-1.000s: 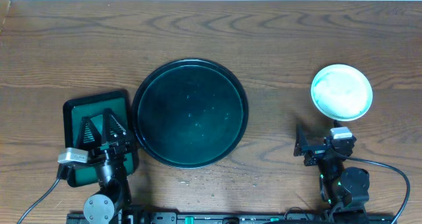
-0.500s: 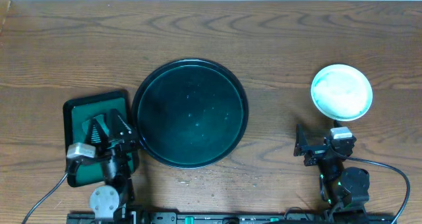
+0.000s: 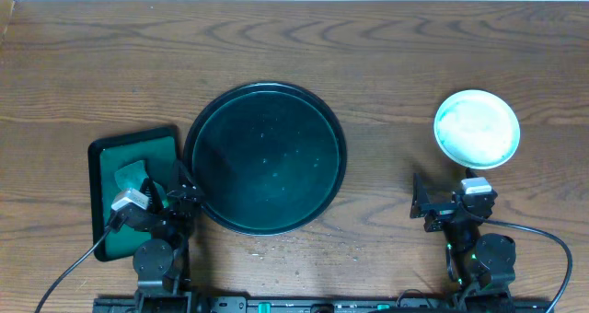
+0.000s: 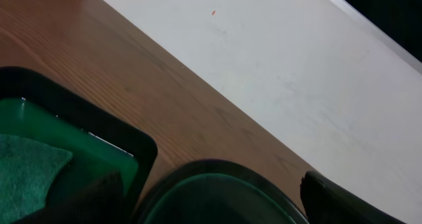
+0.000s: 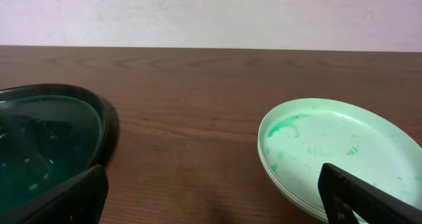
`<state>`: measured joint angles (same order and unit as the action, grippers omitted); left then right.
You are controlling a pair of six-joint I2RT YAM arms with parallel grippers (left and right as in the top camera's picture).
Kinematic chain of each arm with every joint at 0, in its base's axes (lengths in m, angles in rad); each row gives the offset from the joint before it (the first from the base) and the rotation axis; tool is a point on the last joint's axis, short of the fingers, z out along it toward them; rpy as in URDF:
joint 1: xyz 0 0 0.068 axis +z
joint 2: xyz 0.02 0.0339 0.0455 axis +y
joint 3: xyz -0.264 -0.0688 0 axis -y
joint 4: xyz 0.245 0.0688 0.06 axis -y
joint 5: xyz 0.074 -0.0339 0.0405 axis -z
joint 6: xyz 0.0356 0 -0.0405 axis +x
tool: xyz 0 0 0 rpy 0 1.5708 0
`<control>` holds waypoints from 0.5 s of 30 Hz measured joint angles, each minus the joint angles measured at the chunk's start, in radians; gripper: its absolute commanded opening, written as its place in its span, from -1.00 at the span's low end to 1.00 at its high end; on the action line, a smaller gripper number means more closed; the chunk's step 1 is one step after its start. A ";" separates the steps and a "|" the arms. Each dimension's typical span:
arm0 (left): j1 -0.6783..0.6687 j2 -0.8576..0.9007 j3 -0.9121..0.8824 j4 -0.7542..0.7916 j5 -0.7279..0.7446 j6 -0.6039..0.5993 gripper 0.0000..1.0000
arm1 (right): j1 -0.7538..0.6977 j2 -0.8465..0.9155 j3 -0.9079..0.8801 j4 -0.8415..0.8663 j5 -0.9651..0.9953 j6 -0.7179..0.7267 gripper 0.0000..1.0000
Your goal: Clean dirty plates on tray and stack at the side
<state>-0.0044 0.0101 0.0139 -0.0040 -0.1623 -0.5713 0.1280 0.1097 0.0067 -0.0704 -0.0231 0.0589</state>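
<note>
Seen from overhead, the large round black tray (image 3: 267, 86) with a raised rim lies in the middle of the wooden table (image 3: 386, 46). One round white plate lies well apart on its right, near the right gripper (image 3: 425, 203). The left gripper (image 3: 181, 191) is well above the rough green sponge (image 3: 131, 173) in the small rectangular tray (image 3: 95, 189). In the left wrist view the dark fingers (image 4: 343, 203) are spread wide and hold nothing. In the right wrist view the fingers (image 5: 369, 199) are also spread and empty, before a smooth plate with faint green smears.
</note>
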 measured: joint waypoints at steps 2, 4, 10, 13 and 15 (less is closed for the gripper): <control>0.000 0.000 0.000 0.000 0.000 0.007 0.72 | 0.000 0.000 0.000 0.000 0.000 0.000 0.99; 0.000 0.000 0.001 -0.003 0.003 0.013 0.72 | 0.000 0.000 0.000 0.000 0.000 0.000 0.98; 0.000 0.000 0.002 -0.004 0.004 0.026 0.72 | 0.000 0.000 0.000 0.000 0.000 0.000 0.98; 0.000 0.006 0.002 -0.004 0.006 0.026 0.72 | 0.000 0.000 0.000 0.000 0.000 0.000 0.99; 0.000 0.012 0.002 -0.005 0.006 0.026 0.72 | 0.000 0.000 0.000 0.000 0.000 0.000 0.99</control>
<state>-0.0044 0.0219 0.0162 -0.0086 -0.1562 -0.5453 0.1280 0.1097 0.0067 -0.0704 -0.0227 0.0589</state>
